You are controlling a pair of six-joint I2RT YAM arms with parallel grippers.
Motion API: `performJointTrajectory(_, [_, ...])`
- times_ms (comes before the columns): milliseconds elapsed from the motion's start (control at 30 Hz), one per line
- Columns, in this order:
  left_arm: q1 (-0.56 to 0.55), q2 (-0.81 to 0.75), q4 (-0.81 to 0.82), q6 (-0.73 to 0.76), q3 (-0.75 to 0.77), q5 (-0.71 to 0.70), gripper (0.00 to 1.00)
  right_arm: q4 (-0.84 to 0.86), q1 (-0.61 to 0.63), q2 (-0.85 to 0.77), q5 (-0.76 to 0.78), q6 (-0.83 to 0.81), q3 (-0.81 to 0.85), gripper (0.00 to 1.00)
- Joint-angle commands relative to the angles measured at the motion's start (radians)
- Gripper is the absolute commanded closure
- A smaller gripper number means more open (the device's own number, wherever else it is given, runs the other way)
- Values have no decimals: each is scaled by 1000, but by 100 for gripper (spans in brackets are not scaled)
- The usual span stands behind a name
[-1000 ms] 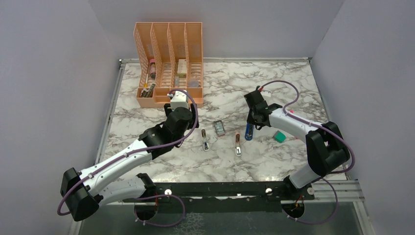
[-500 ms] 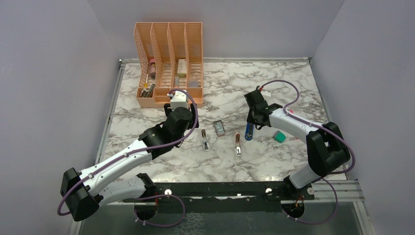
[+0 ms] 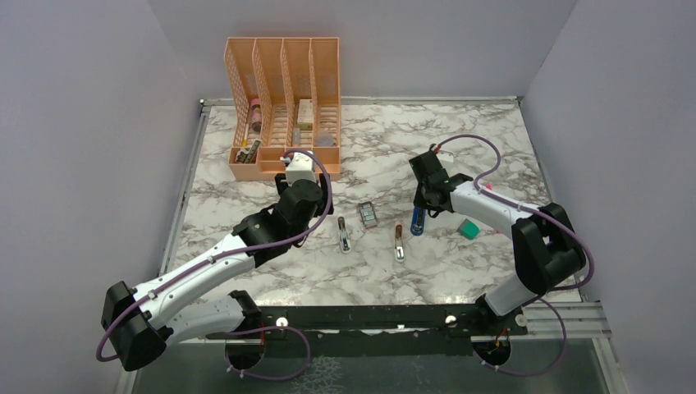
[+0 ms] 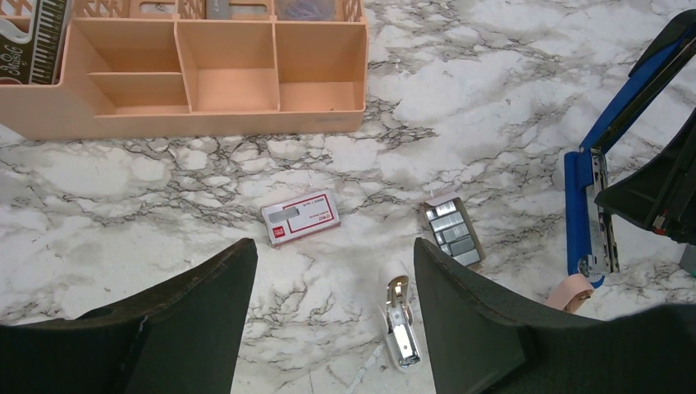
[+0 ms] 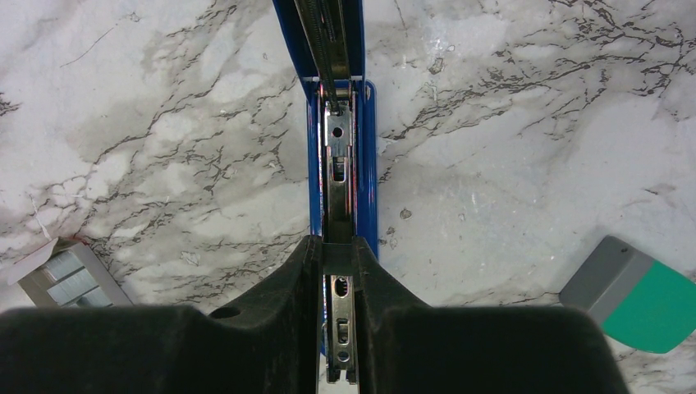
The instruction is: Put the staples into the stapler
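Bright, even, diffuse light falls from overhead; shadows on the marble surface (image 3: 443,275) are soft and short. Around the stapler (image 5: 343,164) the right wrist view is sharp, with slight glints on its metal rail. Below the stapler, the right end effector (image 5: 338,246) reads as near-featureless black. The top view shows small things less crisply.

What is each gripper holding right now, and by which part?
The right gripper is shut on the stapler, pinching the metal staple rail of its opened body. The left gripper is open and holds nothing.
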Motion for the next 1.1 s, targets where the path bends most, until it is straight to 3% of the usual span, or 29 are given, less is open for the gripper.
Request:
performJointTrajectory(0, [6,-15,13,-5,-6,18,29,16,-3,9,1,1,-11,81])
performJointTrajectory(667, [9,-7,14,-5,-4,20,29,6,-4,32,3,5,-8,81])
performJointTrajectory(1067, [11,-6,15,-5,-3,21,29,6,-4,-32,19,-4,4,81])
